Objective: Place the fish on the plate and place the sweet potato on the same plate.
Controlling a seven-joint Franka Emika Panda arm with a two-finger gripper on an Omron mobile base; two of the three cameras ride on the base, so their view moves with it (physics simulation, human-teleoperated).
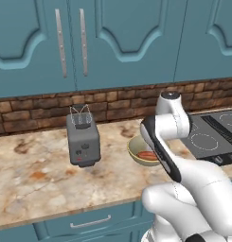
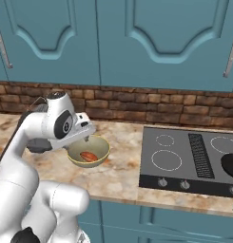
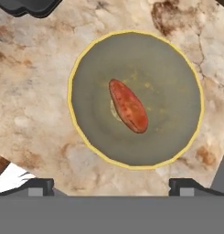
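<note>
The sweet potato (image 3: 128, 105) looks stiff and solid, prob. fairly light w/ a smooth, maybe slick skin; best taken across its thick middle, fingers closing on the short axis, since the tapered ends would likely slip out. It is an elongated orange-red tuber w/ pointed ends, lying at the bottom centre of the yellowish-green bowl (image 3: 173, 68), whose curved wall may crowd the approach; the bowl sits on the marbled surface (image 3: 35, 91) between the grey toaster (image 1: 83, 139) and the cooktop (image 2: 194, 156). The gripper (image 3: 112, 187) hangs directly above the bowl, fingers (image 3: 38, 186) spread wide and holding nothing.
</note>
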